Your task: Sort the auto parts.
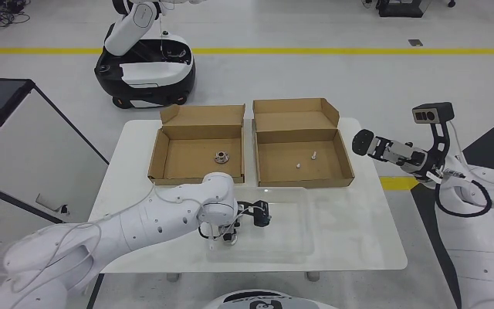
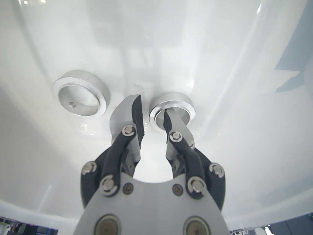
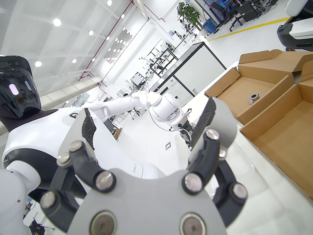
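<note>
1. The left gripper (image 2: 151, 107) is standing tip-down inside a clear plastic tray (image 2: 244, 50). Its jaws are partly apart, with one finger dipping into a small aluminium ring (image 2: 181, 99) and the other sitting just outside the ring's wall, not yet pressing it.
2. A second, wider aluminium ring (image 2: 80, 99) is lying near the first on the tray floor, apart from it, with its hollow side facing up.
3. The tray is resting on the near part of a white table (image 1: 363, 232).
4. Beyond the tray, two open cardboard boxes are sitting side by side.
   - The left box (image 1: 185, 158) is holding a flanged metal part (image 1: 222, 157).
   - The right box (image 1: 278, 158) is holding two small white parts (image 1: 314, 154), lying apart from each other.
5. Around the table, a pale grey floor (image 1: 347, 85) is carrying a yellow line (image 1: 309, 51). Another robot's wheeled base (image 1: 147, 73) is standing past the far edge. In the right wrist view, ceiling lights (image 3: 57, 22) are shining over a workshop with a potted plant (image 3: 188, 13).
6. The left arm (image 1: 154, 220) is stretching from the near left corner across the table, with its wrist bending down over the tray.
7. The right arm (image 1: 409, 154) is hanging beyond the table's right edge, level with the boxes. The right gripper (image 3: 148, 106) is holding nothing, and its jaws are spreading wide.
</note>
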